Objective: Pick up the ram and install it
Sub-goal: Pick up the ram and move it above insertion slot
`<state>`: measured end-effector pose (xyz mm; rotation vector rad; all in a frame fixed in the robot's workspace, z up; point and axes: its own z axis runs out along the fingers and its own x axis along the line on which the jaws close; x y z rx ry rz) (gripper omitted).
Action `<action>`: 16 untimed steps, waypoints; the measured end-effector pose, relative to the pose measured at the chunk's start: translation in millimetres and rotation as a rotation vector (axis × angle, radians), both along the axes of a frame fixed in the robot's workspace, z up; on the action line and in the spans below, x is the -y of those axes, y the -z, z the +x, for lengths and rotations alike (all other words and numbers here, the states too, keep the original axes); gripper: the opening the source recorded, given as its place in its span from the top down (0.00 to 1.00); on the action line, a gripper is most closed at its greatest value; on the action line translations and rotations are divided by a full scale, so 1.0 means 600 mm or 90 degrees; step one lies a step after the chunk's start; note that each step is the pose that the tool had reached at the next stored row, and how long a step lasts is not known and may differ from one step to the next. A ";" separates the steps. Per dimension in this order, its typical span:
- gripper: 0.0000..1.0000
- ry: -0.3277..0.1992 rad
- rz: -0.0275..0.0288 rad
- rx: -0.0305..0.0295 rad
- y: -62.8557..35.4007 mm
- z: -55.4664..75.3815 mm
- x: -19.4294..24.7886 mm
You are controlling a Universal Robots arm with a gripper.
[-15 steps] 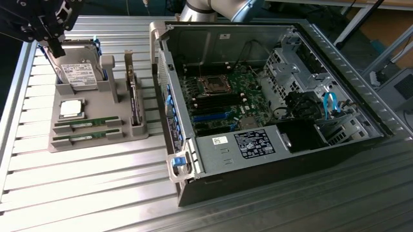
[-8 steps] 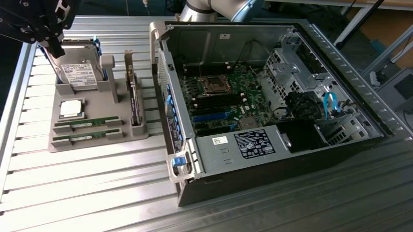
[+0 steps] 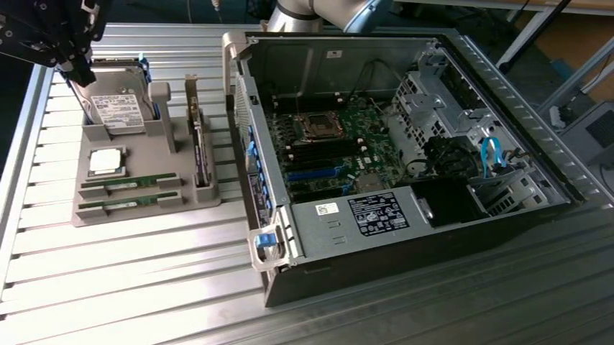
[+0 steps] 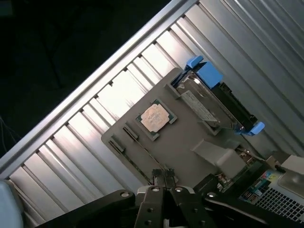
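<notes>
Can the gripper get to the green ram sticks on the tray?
Probably yes. The ram sticks sit uncovered on the tray with nothing else above them; the gripper hangs over the ram end.

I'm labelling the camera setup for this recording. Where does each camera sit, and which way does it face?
Exterior view: set high off the arm, angled down at the table, the open computer case and the gray tray holding two ram sticks; the arm and gripper show along the top edge.
Wrist view: on the wrist, looking down past the gripper, jaws shut, at the tray.
Shared: the tray, hard drive and processor chip.
</notes>
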<state>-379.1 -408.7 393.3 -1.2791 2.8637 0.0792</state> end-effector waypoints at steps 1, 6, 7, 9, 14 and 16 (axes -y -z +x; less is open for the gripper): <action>0.90 -0.020 0.0000 0.0000 0.000 0.000 0.0000; 0.90 -0.103 0.0000 0.0000 0.000 0.000 0.0000; 0.90 -0.123 0.0000 0.0000 0.000 0.000 0.0000; 0.90 -0.150 0.0000 0.0000 0.000 0.000 0.0000; 0.90 -0.208 0.0000 0.0000 0.000 0.000 0.0000; 0.90 -0.226 0.0000 0.0000 0.000 0.000 0.0000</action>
